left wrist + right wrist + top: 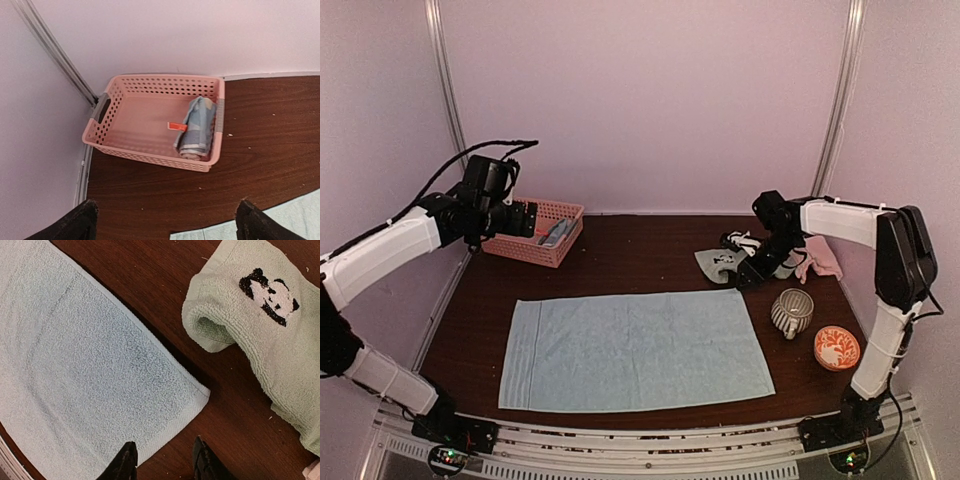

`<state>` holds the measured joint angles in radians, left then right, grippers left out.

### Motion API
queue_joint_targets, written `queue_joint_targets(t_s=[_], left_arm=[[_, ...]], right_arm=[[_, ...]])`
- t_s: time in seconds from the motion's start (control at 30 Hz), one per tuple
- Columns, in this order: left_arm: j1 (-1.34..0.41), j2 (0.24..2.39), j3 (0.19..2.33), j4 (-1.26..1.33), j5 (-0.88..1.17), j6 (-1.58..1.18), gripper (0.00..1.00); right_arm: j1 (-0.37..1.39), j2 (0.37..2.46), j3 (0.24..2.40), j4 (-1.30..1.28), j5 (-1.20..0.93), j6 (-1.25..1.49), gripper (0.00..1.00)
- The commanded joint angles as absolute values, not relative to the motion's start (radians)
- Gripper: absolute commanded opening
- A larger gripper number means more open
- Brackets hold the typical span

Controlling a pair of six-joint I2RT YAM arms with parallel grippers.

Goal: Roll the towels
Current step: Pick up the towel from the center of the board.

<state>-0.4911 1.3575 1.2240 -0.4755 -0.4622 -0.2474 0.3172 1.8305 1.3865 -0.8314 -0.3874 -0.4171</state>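
Looking down from the top camera, the light blue towel [635, 350] is lying spread flat across the middle of the table [650, 235], probably laid out so it can be rolled from one edge. The pink basket [558, 212] is sitting at the far left with a rolled towel [555, 233] inside, which suggests it is serving as the place for finished rolls. The left gripper [527, 219] is hanging just beside the basket, while the right gripper [748, 268] is reaching low next to the sage green towel [718, 263]. The pink towel [823, 258] is lying behind that arm, and a striped mug [791, 311] and an orange bowl [836, 347] are standing apart at the right. Turning to the left wrist camera, the left fingers [75, 222] are standing wide apart and holding nothing, pointing toward the basket, where the rolled towel is resting against the right wall. Turning to the right wrist camera, the right fingers [125, 462] are showing only a narrow gap with nothing between them. They are hovering above bare wood just off the light blue towel's corner, with the sage green towel, folded over and showing its dark mark [267, 292], lying close beside. I am judging that this arm is lining up to take that corner and begin a roll.
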Motion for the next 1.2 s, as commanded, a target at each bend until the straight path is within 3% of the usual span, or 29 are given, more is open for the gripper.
queue_joint_targets(t_s=[0.0,0.17,0.27,0.5,0.63,0.8,0.97,1.1,1.17], left_arm=[[-0.398,1.493,1.301,-0.491,-0.531,-0.236,0.98],[-0.245,1.508,1.219,-0.450,-0.145,-0.351,0.91],[-0.234,1.492,1.133,-0.395,-0.037,-0.346,0.89],[-0.230,1.503,1.030,-0.396,-0.041,-0.396,0.84],[-0.229,1.515,1.008,-0.401,-0.021,-0.417,0.75],[-0.213,1.529,0.999,-0.404,0.004,-0.425,0.64],[-0.181,1.566,0.991,-0.394,0.089,-0.428,0.66],[-0.160,1.586,0.971,-0.365,0.130,-0.444,0.70],[-0.156,1.598,0.962,-0.352,0.149,-0.442,0.65]], right_arm=[[0.305,1.901,1.438,-0.811,-0.373,-0.374,0.38],[0.295,1.981,1.484,-0.827,-0.358,-0.362,0.32],[0.293,2.010,1.501,-0.819,-0.335,-0.362,0.31],[0.285,2.080,1.544,-0.812,-0.343,-0.354,0.28],[0.285,2.107,1.557,-0.808,-0.342,-0.354,0.25],[0.284,2.116,1.562,-0.809,-0.358,-0.357,0.13],[0.277,2.108,1.565,-0.793,-0.353,-0.352,0.00],[0.271,2.114,1.576,-0.787,-0.342,-0.348,0.00],[0.272,2.117,1.580,-0.783,-0.344,-0.344,0.00]])
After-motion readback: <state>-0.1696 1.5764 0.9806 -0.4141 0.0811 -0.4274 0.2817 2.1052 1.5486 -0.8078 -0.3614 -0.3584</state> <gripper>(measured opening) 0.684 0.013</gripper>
